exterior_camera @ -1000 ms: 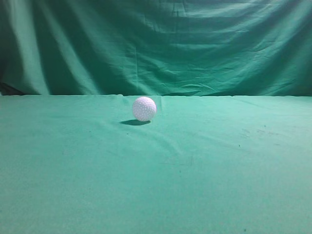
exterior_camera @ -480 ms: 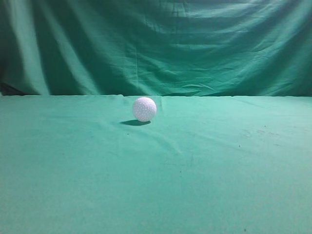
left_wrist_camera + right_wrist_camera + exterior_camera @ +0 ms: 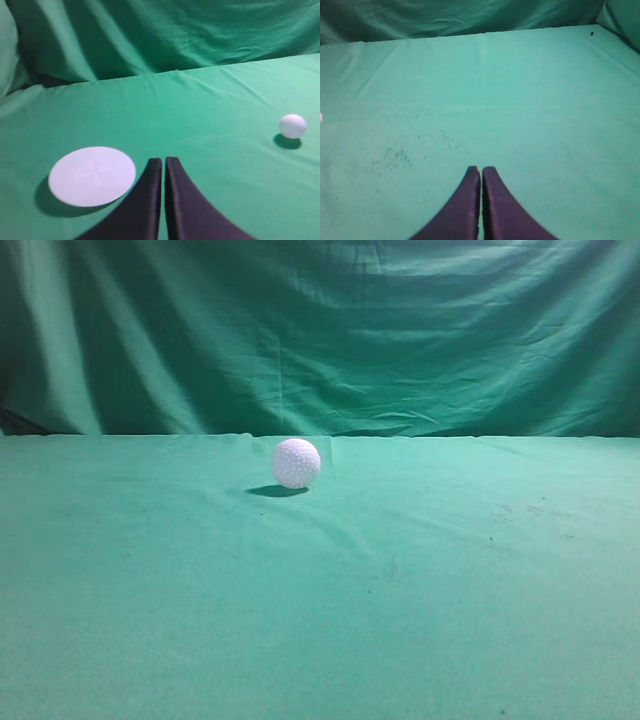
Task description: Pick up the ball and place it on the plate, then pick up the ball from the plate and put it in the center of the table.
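In the exterior view, the ball (image 3: 296,462) sits alone on the table (image 3: 320,620), toward the far edge and slightly left of the middle, with a small dark shadow on the cloth to its left. Behind it hangs the folded green curtain (image 3: 320,330). Neither arm shows here.

In the left wrist view, the left gripper (image 3: 163,165) has its two dark fingers pressed together with only a thin slit between them, holding nothing. The plate (image 3: 92,175), a white disc, lies flat on the cloth just left of the fingertips. The ball (image 3: 292,125) rests well apart to the right, farther away.

In the right wrist view, the right gripper (image 3: 481,172) is likewise closed and empty above bare cloth marked with faint dark specks (image 3: 390,160).
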Controlling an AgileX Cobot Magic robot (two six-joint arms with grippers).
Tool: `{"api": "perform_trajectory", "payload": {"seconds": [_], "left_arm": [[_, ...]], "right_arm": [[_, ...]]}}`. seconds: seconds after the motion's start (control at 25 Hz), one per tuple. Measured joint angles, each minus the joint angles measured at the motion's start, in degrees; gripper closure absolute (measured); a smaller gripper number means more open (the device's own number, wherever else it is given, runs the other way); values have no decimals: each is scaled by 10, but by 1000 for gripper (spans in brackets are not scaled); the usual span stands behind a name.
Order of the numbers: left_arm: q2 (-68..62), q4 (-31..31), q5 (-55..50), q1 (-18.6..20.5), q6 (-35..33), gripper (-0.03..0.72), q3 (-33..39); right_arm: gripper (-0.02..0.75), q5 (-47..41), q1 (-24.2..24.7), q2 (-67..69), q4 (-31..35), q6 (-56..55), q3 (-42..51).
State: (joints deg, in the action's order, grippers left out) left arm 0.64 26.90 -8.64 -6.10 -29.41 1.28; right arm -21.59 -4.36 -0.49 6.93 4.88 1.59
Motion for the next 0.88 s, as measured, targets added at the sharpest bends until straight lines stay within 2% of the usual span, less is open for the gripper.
{"api": "perform_trajectory", "payload": {"seconds": [0.08, 0.16, 0.2, 0.48, 0.88], "left_arm": [[0, -110, -1, 0, 98, 688, 0], [0, -181, -7, 0, 172, 688, 0], [0, -201, -17, 0, 186, 688, 0], [0, -248, -105, 0, 214, 688, 0], [0, -251, -109, 0, 215, 688, 0]], "right_arm": [[738, 0, 0, 0, 0, 0, 0], [738, 0, 0, 0, 0, 0, 0], [738, 0, 0, 0, 0, 0, 0], [738, 0, 0, 0, 0, 0, 0], [738, 0, 0, 0, 0, 0, 0]]}}
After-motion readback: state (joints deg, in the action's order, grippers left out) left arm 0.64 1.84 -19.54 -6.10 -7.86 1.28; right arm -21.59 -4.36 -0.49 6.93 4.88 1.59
